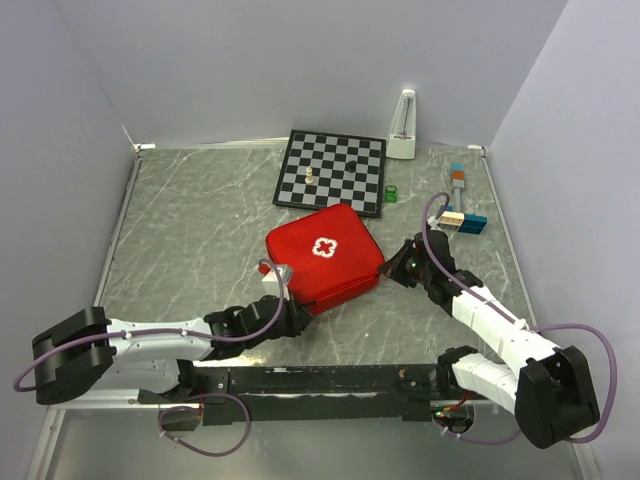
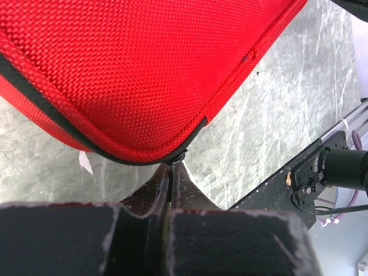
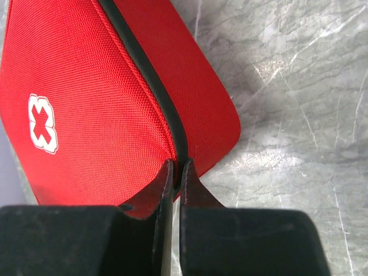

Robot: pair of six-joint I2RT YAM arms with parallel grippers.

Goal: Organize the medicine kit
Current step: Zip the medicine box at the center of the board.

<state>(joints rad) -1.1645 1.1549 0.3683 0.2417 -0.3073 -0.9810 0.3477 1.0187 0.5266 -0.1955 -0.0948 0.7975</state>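
1. Left claw (image 2: pixel 172 165) is pinched tight, tips right on the black zip (image 2: pixel 86 138) at the 6 o'clock corner of the medicine kit (image 1: pixel 325 255).
2. Right claw (image 3: pixel 177 167) is squeezed narrow as well, tips on the zip seam at the kit's 4 o'clock corner.
3. The kit lies closed, white cross up, mid surface (image 1: pixel 190 230).
4. Chessboard (image 1: pixel 332 170) sits just beyond it at 12 o'clock.

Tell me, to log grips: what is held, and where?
Both pinch the medicine kit at its black zip seam: left gripper at the near corner, right gripper at the right corner.
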